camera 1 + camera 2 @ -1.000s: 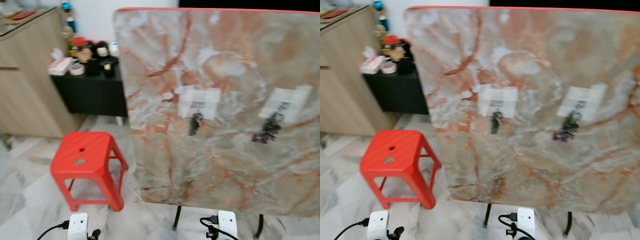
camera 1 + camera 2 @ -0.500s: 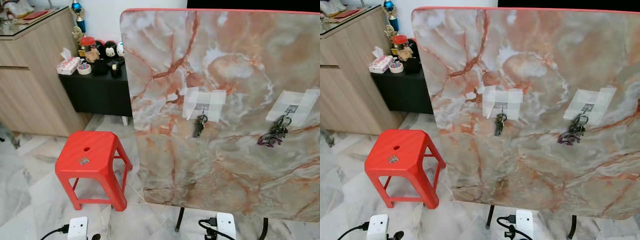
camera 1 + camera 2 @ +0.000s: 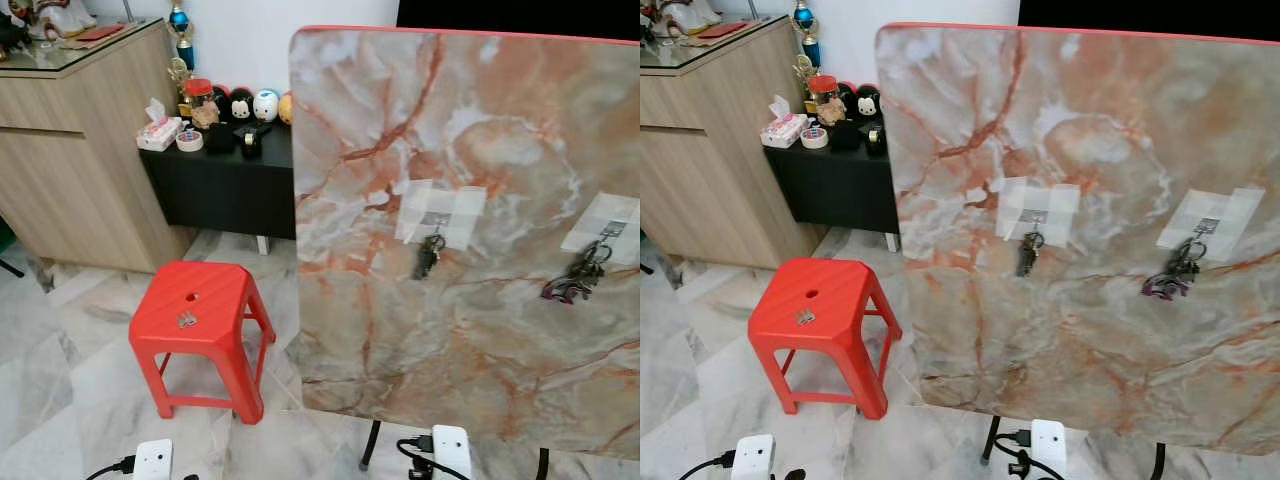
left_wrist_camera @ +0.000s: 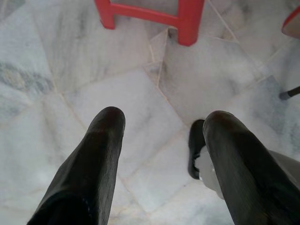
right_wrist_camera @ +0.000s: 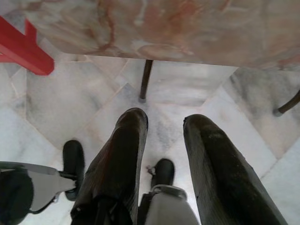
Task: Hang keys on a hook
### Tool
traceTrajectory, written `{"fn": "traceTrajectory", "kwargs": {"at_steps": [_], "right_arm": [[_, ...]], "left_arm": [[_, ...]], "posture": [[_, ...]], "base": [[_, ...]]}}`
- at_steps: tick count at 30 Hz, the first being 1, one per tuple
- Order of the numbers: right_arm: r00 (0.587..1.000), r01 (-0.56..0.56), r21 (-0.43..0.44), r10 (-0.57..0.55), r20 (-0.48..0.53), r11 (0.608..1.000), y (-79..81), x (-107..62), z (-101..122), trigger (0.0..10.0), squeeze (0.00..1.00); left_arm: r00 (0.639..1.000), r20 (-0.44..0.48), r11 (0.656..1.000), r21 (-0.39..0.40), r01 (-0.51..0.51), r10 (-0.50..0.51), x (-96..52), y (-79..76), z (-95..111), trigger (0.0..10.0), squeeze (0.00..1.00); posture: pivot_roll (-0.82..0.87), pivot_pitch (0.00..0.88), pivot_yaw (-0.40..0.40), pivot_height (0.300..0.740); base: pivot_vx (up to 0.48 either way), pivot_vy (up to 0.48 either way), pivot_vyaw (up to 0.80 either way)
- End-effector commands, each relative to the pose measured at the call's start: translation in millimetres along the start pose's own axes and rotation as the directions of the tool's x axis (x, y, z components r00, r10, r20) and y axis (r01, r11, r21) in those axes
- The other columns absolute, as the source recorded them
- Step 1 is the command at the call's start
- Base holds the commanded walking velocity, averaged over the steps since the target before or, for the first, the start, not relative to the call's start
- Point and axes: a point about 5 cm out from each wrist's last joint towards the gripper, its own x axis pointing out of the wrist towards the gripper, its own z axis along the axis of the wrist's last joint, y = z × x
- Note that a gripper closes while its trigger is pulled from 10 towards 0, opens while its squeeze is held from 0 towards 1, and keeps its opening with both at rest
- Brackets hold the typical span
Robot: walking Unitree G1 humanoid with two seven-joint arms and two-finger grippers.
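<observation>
A marble-patterned board (image 3: 1090, 230) stands upright ahead of me. Two small hooks are taped to it. A dark bunch of keys (image 3: 1026, 255) hangs from the left hook (image 3: 1034, 216), and another bunch with a purple tag (image 3: 1168, 277) hangs from the right hook (image 3: 1206, 226). A small key (image 3: 804, 317) lies on top of the red stool (image 3: 820, 320) to the left of the board. My left gripper (image 4: 161, 122) hangs open over the floor tiles, nothing between its fingers. My right gripper (image 5: 165, 123) is also open and empty, low near the board's legs.
A wooden cabinet (image 3: 710, 170) stands at the left. Beside it a low black table (image 3: 835, 180) carries tissues, tape and small figurines. White wrist units (image 3: 1048, 445) show at the bottom edge. The floor is pale marble tile (image 3: 700, 390).
The whole picture has shifted right and sharpened, so the camera turned left. Stool, board and keys kept their places relative to each other.
</observation>
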Motion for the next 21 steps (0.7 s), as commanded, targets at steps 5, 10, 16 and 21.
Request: {"fn": "traceTrajectory", "kwargs": {"at_steps": [5,10,16,21], "right_arm": [[1.000,0.009,0.005,-0.009,-0.015,1.000,-1.8,-0.3,-2,10.0,0.00],[1.000,0.010,0.006,-0.010,-0.013,1.000,-1.5,0.0,-1,10.0,0.00],[1.000,0.010,0.008,-0.010,-0.015,1.000,-0.8,0.1,-1,10.0,0.00],[1.000,0.011,0.009,-0.011,-0.017,1.000,-0.5,0.1,-2,10.0,0.00]], "left_arm": [[1.000,-0.021,1.000,0.000,-0.002,0.002,-0.1,-0.1,-2,10.0,0.00],[1.000,-0.008,1.000,-0.005,0.002,-0.002,0.9,-2.1,1,10.0,0.00],[1.000,0.001,1.000,-0.004,0.010,-0.010,1.6,-5.6,4,10.0,0.00],[1.000,0.008,1.000,-0.003,0.013,-0.013,2.0,-6.8,5,10.0,0.00]], "posture": [[0.02,0.000,-0.012,0.740],[0.02,0.000,-0.012,0.740],[0.02,0.000,-0.010,0.740],[0.02,0.000,-0.009,0.740]], "base": [[0.000,0.322,0.00],[0.000,0.349,0.00],[0.000,0.364,0.00],[0.000,0.365,0.00]]}}
